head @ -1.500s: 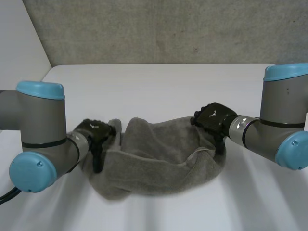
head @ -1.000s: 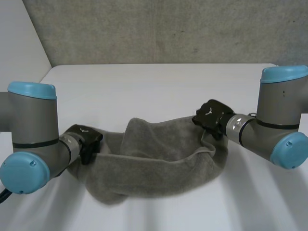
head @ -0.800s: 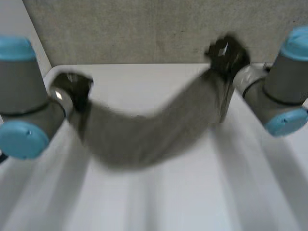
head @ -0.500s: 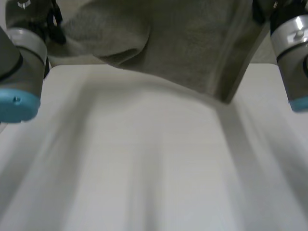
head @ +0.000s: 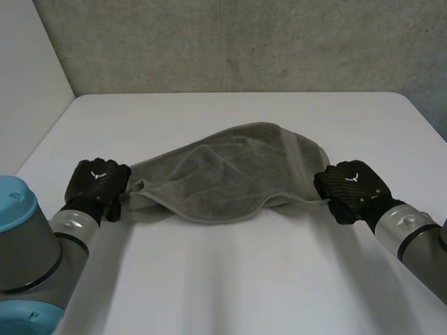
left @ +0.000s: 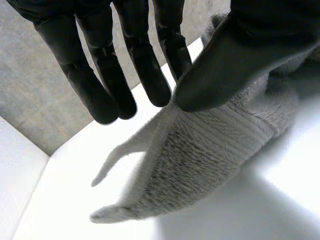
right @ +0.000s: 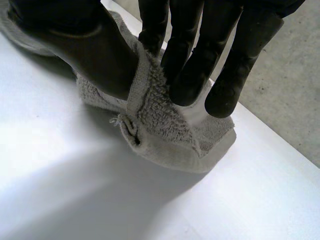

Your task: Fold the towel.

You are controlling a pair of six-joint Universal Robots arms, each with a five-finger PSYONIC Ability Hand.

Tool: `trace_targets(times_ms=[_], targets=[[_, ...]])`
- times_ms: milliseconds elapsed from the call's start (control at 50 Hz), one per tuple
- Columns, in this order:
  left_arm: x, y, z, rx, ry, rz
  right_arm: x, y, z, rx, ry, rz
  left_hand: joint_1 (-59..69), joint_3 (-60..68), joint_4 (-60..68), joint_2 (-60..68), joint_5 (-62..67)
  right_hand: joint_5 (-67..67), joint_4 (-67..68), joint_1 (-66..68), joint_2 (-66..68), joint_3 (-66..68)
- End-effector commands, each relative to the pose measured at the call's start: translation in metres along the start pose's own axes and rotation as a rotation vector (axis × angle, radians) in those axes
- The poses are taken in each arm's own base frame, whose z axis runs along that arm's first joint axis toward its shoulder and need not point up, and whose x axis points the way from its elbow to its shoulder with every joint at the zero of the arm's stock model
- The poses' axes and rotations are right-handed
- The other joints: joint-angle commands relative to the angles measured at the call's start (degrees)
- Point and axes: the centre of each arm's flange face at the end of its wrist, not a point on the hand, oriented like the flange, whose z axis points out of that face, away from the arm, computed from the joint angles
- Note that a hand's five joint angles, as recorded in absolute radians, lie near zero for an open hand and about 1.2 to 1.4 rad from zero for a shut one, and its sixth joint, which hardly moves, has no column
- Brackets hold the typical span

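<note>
Head view: my grey towel [head: 230, 171] lies rumpled on the white table [head: 230, 286]. The left hand [head: 96, 183] is at its 9 o'clock end, the right hand [head: 349, 187] at 3 o'clock. Each hand's back carries a white mark I can't read. A concrete wall [head: 244, 42] stands at 12.
Left wrist view: thumb and fingers [left: 145, 75] pinch the towel's edge.
Right wrist view: thumb and fingers [right: 187, 60] clamp a bunched corner.
</note>
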Motion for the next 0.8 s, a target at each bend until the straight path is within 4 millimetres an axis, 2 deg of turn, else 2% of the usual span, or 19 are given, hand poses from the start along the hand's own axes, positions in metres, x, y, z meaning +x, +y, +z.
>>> trace_targets(times_ms=[20,40,60,300,440,520,620,660,800], targets=[[-0.002,0.002,0.001,-0.01,-0.006,0.02,0.006,0.001,0.002,0.013,0.024,0.001,-43.2,-46.0,-44.6,-44.6,-54.4,3.3,3.6,3.9,4.8,4.1],[-0.001,0.003,-0.001,-0.015,0.0,0.022,0.007,0.002,0.002,0.012,0.028,0.002,-59.1,-61.9,-60.6,-60.6,-70.4,3.3,3.6,3.9,4.8,4.1],[0.001,0.005,-0.003,-0.024,0.005,0.025,0.007,0.002,0.002,0.012,0.028,0.002,-61.6,-64.4,-63.1,-63.1,-72.9,3.3,3.6,3.9,4.8,4.1],[0.014,0.013,-0.017,-0.035,0.045,0.031,0.01,0.01,0.002,0.004,0.044,0.01,-61.2,-64.0,-62.6,-62.6,-72.4,3.3,3.6,3.9,4.8,4.1],[0.046,0.006,-0.035,0.034,0.167,0.05,0.007,0.014,0.002,-0.006,0.037,0.013,-60.8,-63.6,-62.3,-62.3,-72.0,3.3,3.6,3.9,4.8,4.1],[0.05,0.004,-0.037,0.044,0.182,0.051,0.006,0.016,0.002,-0.013,0.033,0.017,-60.3,-63.1,-61.8,-61.8,-71.5,3.3,3.6,3.9,4.8,4.1],[0.053,0.007,-0.031,0.055,0.178,0.055,0.004,0.016,0.001,-0.014,0.03,0.016,-58.5,-61.3,-59.9,-60.0,-69.7,3.3,3.6,3.9,4.8,4.1],[0.055,0.011,-0.021,0.07,0.165,0.062,0.004,0.017,0.001,-0.016,0.029,0.016,-49.3,-52.1,-50.7,-50.8,-60.5,3.3,3.6,3.9,4.8,4.1],[0.054,0.015,0.001,0.067,0.134,0.056,0.002,0.019,0.002,-0.024,0.023,0.02,-37.4,-40.2,-38.9,-38.9,-48.7,3.3,3.6,3.9,4.8,4.1]])
